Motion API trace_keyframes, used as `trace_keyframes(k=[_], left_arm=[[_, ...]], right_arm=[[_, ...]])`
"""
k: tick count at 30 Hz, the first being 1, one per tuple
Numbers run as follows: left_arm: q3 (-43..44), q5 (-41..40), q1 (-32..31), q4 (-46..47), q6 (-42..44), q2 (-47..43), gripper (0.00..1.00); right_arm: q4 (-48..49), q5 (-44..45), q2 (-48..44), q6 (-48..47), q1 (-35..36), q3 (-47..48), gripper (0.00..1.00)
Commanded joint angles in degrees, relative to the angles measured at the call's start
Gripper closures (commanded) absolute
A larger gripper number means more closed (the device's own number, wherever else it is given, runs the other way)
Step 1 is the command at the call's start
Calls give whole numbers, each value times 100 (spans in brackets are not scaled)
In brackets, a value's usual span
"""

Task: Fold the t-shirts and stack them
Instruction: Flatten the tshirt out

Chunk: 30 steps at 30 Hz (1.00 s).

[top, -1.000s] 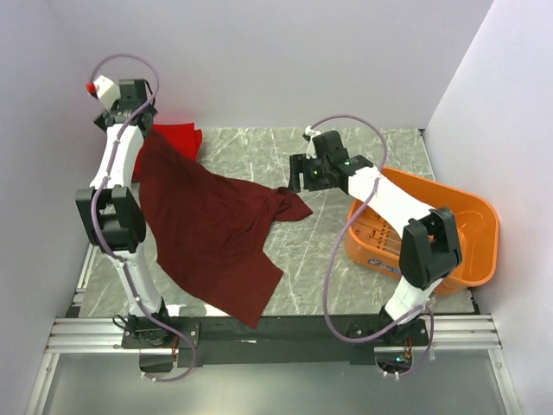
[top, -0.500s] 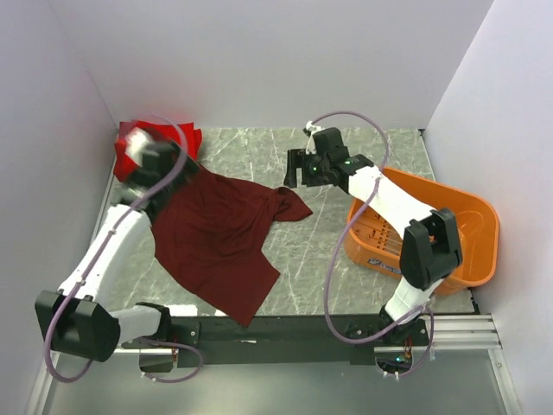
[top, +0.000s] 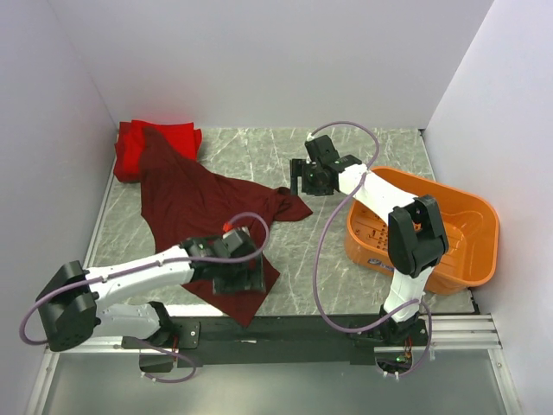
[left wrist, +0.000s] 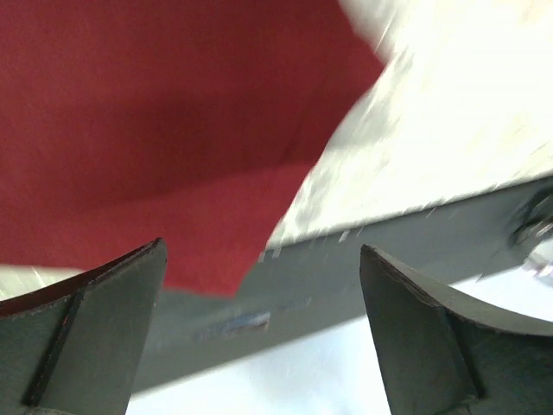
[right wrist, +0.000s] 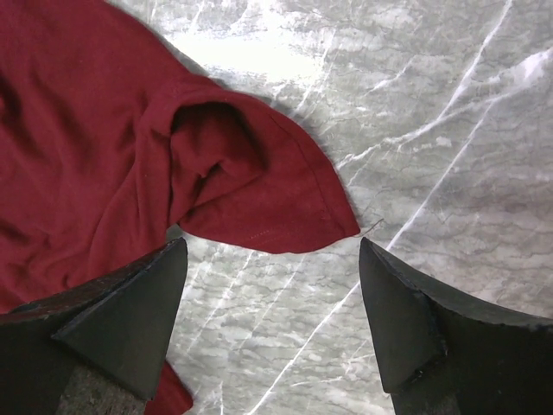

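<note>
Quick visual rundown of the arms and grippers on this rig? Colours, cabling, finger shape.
The left arm and right arm both have white links with black joint housings. A thin mauve cable loops loosely along each. The left gripper and right gripper are black, each with two matte, wedge-shaped fingers. No legible markings.

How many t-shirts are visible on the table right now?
2: a maroon t-shirt spread left of centre, and a bright red bundle in the far left corner, which may hide more.
</note>
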Motion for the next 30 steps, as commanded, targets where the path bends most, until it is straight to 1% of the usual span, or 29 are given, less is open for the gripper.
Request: trace_keyframes(k=[1,3,5,7,8,9,12,13,14,16,18,19,20,22,25,26,28,30], left_arm=[[-259,306,-515,-281,-864,-72,2],[-478,359,-719,-140,-1206,-195,4],[-637,508,-1000,228,-1470,-230,7],[-786,588,-1211,431,-1568,-108,11],[-787,501,-1247,379,-1620,76,13],[-761,413,-1273,274,-1630,190,18],[-690,158,-1282,28,-1665,569,28],[-673,79,-1282,-25,-1691,639,33],[-664,-26,-1282,-243,-1813,788,44],[-550,-360,-1273,-516,-1937,982,47],[-392,-545,-1273,-789,-2007,1246,52],[-356,-624,-1273,-808,-1973,1299,53],[-321,-660,-1273,-825,-1981,1377,58],[-268,-712,-1273,-852,-1964,1387,61],[-251,-835,-1273,-974,-2095,1308,93],[-233,-923,-1265,-1088,-2174,1238,99],[-119,-1195,-1151,-1517,-2384,1159,99],[135,-1669,-958,-1799,-2342,1010,99]], right_arm=[[86,141,-155,71,6,148,14],[104,132,-146,63,6,139,14],[122,123,-120,62,-2,112,15],[139,88,-128,54,-2,86,15],[165,70,-128,45,6,68,15],[183,53,-128,54,-2,60,16],[236,0,-155,36,-2,-2,16],[236,9,-163,27,-2,-28,16],[262,35,-172,27,6,-46,16],[262,26,-181,10,-2,-72,16],[271,17,-198,-8,6,-98,17],[288,17,-207,-8,-2,-133,17],[306,9,-207,-25,-2,-151,17],[298,17,-216,-34,6,-169,17],[289,26,-207,-60,-2,-186,18],[297,26,-225,-78,-2,-195,18],[306,-18,-251,-157,-2,-222,19],[262,-88,-295,-236,6,-230,20]])
